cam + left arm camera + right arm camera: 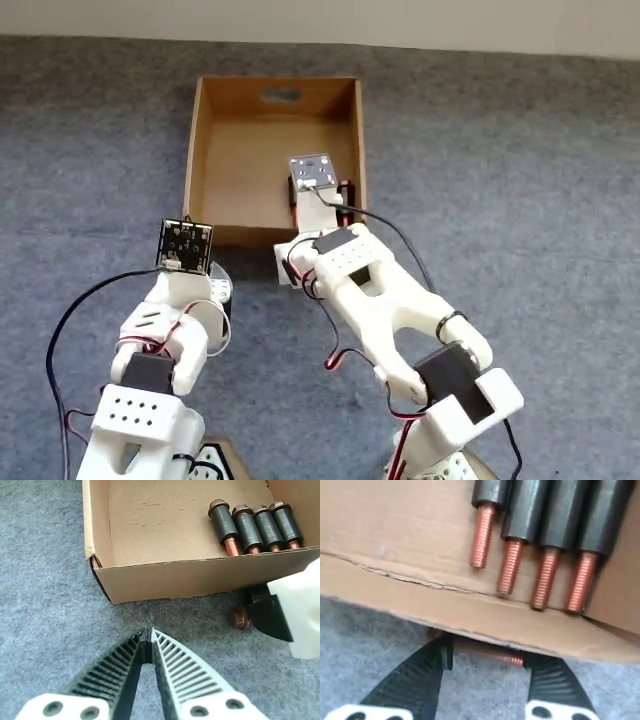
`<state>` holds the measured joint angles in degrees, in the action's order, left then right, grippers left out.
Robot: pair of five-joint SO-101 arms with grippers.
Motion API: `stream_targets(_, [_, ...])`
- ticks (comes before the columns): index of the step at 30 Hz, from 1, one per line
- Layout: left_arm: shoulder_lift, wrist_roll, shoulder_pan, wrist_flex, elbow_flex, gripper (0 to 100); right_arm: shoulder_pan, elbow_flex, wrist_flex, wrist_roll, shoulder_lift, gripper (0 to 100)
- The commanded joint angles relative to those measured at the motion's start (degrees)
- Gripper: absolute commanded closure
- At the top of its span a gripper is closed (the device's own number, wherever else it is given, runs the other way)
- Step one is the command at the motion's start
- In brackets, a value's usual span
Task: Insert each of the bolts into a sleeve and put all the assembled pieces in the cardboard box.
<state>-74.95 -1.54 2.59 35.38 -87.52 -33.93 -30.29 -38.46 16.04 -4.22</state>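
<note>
I see grey short-pile carpet (pixel 520 200) over the whole work surface, with the same texture in both wrist views. A pale plain strip (pixel 400 20) runs along the far edge in the high view; can't tell if it's wall or bare top. Light is soft and even, shadows faint.

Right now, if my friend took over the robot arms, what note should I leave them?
Left gripper: shut, empty, over the carpet in front of the cardboard box.
Right gripper: open, one finger at each end of a bare bolt lying on the carpet against the box's front wall.
Done: four bolts in sleeves lie side by side in the box.
Left: the bare bolt needs a sleeve, then goes in the box.
</note>
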Motion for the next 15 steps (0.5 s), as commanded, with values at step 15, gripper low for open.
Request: stream_targets(15, [-0.75, 3.52, -0.75, -1.05, 0.40, 99, -0.04, 1.80, 0.48, 0.53, 0.04, 96.5])
